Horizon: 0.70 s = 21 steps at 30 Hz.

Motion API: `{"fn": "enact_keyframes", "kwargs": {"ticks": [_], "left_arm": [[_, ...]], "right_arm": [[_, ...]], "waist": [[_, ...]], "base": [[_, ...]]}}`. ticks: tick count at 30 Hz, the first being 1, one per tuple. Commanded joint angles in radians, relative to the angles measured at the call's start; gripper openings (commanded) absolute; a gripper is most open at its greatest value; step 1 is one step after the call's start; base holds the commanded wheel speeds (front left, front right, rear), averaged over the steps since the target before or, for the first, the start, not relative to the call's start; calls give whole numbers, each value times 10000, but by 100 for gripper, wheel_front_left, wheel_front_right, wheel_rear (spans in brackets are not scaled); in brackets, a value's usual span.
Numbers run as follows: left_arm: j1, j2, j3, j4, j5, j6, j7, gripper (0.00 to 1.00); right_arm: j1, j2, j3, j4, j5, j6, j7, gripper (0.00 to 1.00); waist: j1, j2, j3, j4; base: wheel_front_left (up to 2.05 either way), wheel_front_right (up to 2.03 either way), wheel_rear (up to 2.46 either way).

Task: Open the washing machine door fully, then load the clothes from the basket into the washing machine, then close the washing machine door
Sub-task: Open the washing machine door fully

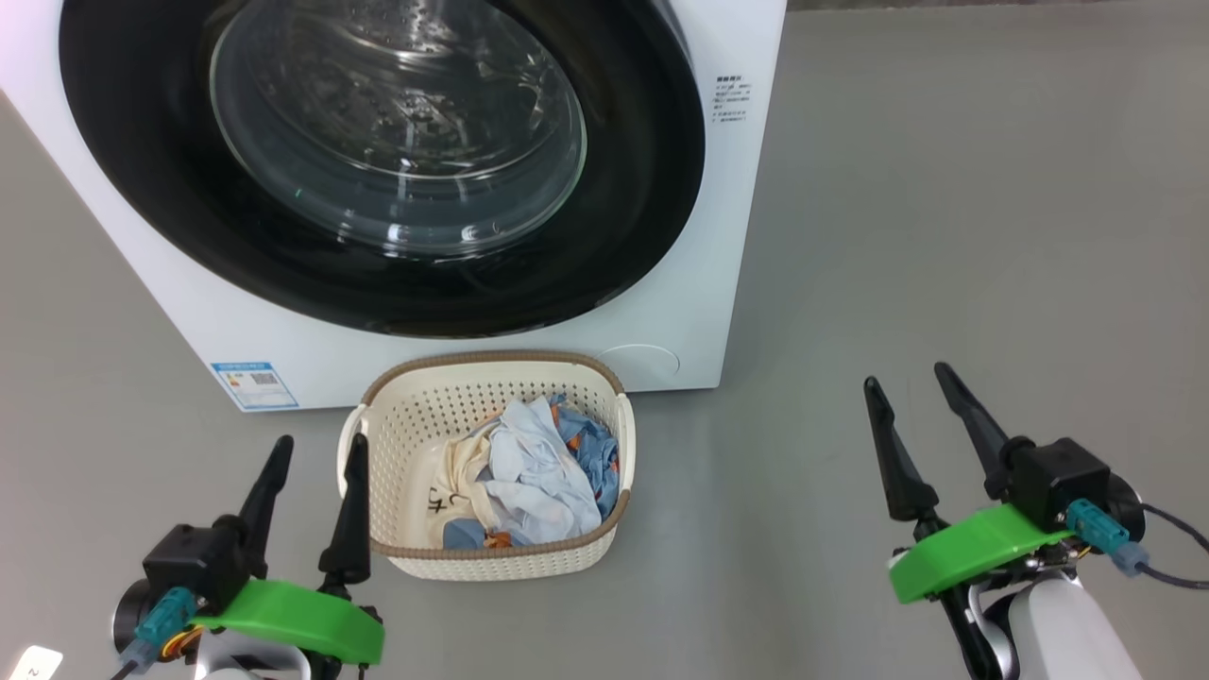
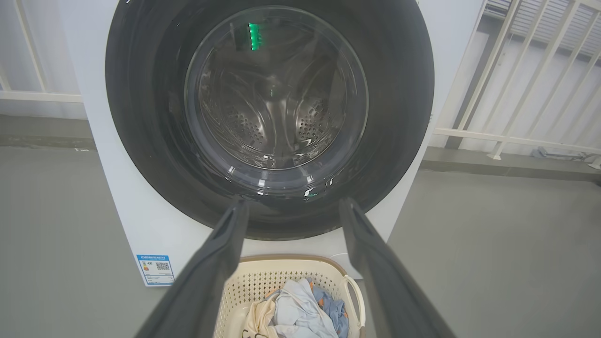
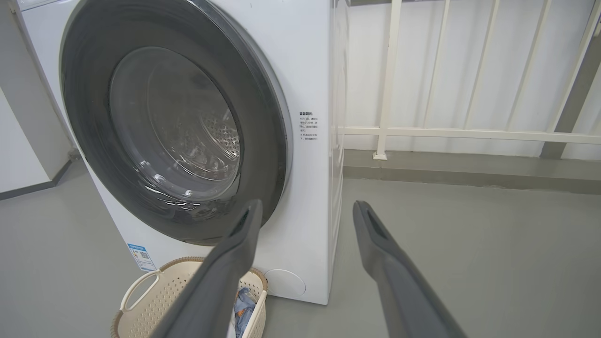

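My left gripper point(image 1: 321, 444) hovers with its fingers spread apart, empty, just beside the left handle of the basket point(image 1: 491, 359). My right gripper point(image 1: 905, 376) is likewise spread and empty, well off to the right above the floor point(image 1: 945, 236). The clothes point(image 1: 538, 472) lie bundled in the basket, which sits on the floor against the washing machine point(image 1: 727, 283), below its closed door point(image 1: 642, 189).

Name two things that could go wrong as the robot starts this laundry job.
1. The door is shut, glossy and smooth-faced; a grasp could slip off it.
2. The basket stands right under the door, so reaching in might knock it and spill the clothes.
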Motion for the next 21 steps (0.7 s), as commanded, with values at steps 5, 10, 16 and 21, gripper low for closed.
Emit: {"fn": "enact_keyframes", "kwargs": {"ticks": [5, 10, 16, 21], "left_arm": [[-535, 175, 282, -362, -201, -26, -65, 100], [-629, 184, 306, -404, -219, -27, -65, 100], [-801, 168, 292, -559, -364, -27, -65, 100], [-886, 224, 269, -727, -375, -27, -65, 100]], "right_arm": [[-794, -65, 110, -275, 107, 16, -120, 100], [-1150, -152, 6, -214, 246, 16, -120, 100], [-1790, -367, -183, -148, 674, 16, -120, 100], [-2453, -612, -134, -84, 1340, 16, -120, 42]], "waist": [[0, 0, 317, 114], [0, 0, 560, 184], [0, 0, 974, 357], [0, 0, 1331, 512]], "base": [[0, 0, 0], [0, 0, 0], [0, 0, 0], [0, 0, 0]]}}
